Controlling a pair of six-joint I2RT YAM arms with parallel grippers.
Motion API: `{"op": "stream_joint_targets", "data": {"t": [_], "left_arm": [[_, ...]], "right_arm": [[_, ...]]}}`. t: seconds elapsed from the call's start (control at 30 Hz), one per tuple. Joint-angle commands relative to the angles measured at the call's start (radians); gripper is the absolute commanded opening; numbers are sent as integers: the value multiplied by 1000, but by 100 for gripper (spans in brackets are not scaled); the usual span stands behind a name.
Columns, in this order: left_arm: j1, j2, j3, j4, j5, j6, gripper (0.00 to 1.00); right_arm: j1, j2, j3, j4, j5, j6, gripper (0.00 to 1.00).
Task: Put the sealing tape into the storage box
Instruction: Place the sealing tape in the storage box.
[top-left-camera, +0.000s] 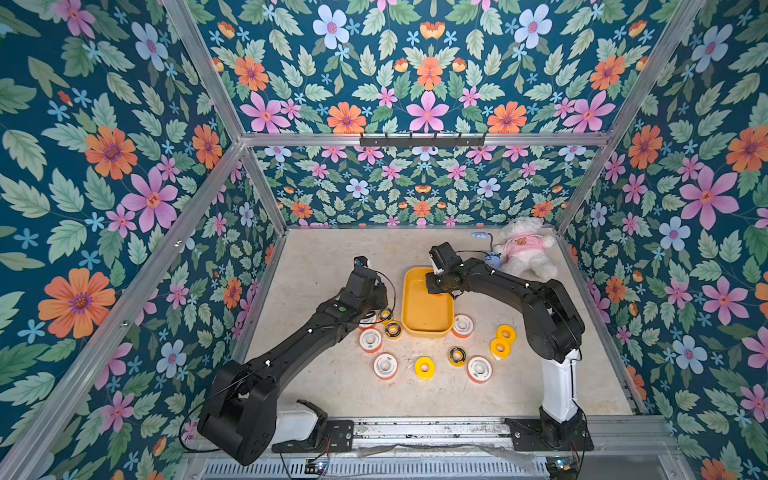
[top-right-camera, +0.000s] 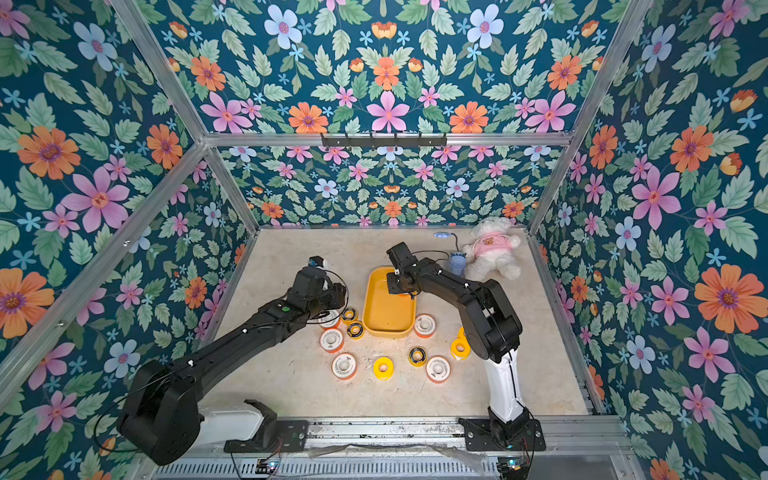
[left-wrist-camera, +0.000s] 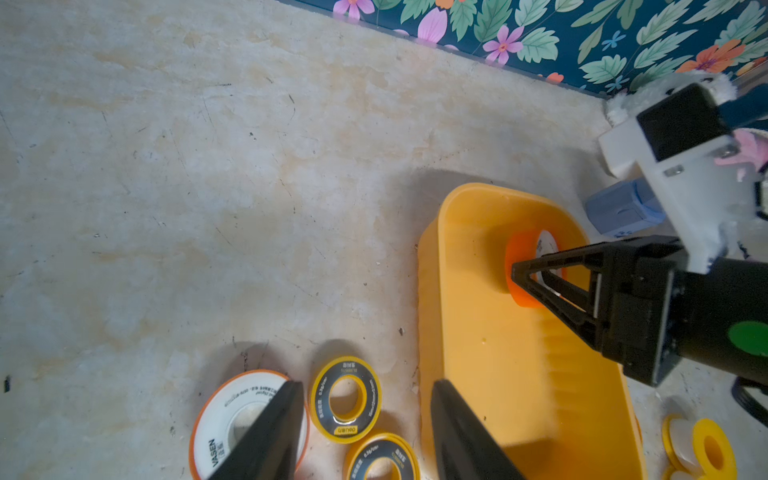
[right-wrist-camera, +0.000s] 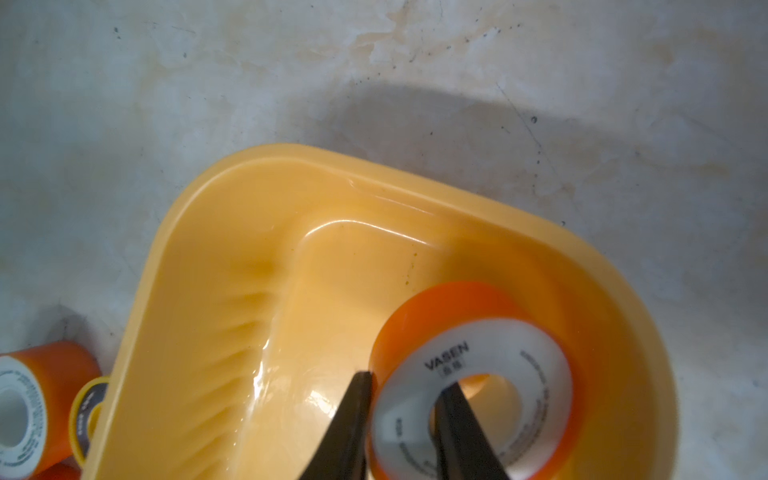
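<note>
Clenched on one roll of sealing tape (right-wrist-camera: 478, 316), white-faced with an orange rim: right end effector (right-wrist-camera: 405, 382), one finger through the centre hole, the other against the outer rim. Held tilted inside the storage box (right-wrist-camera: 187, 232), at its far end toward the right wall; impossible to tell whether touching the box floor.

Released, fingers spread wide, gripping nothing: left end effector (left-wrist-camera: 368, 384), hovering over the counter (top-left-camera: 320, 257) just left of the box, above a white-faced roll (left-wrist-camera: 232, 415) and two black-and-yellow rings (left-wrist-camera: 345, 401).

Outside the box, flat on the counter in both top views: two more white-faced rolls (top-left-camera: 370, 340) at the near left, a further one just beside the box's near right corner, one nearer still. Also three yellow rolls (top-left-camera: 424, 368), one near the middle, two touching each other at the right, and a third black-and-yellow ring between the middle ones.

In the far right corner: a white teddy bear (top-left-camera: 525, 247), with a blue gadget (top-left-camera: 493, 259) just beside it.
</note>
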Motion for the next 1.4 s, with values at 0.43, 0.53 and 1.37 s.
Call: {"op": "stream_joint_targets", "data": {"t": [0.43, 0.53, 1.37], "left_arm": [[0, -1, -5, -28, -20, 10, 56], [1, -5, -6, -32, -26, 11, 56], [88, -12, -63, -119, -25, 0, 58]], "right_arm": [[1, 50, 46, -44, 75, 18, 35], [1, 37, 46, -40, 67, 18, 39], [-208, -527, -478, 363, -233, 195, 44]]}}
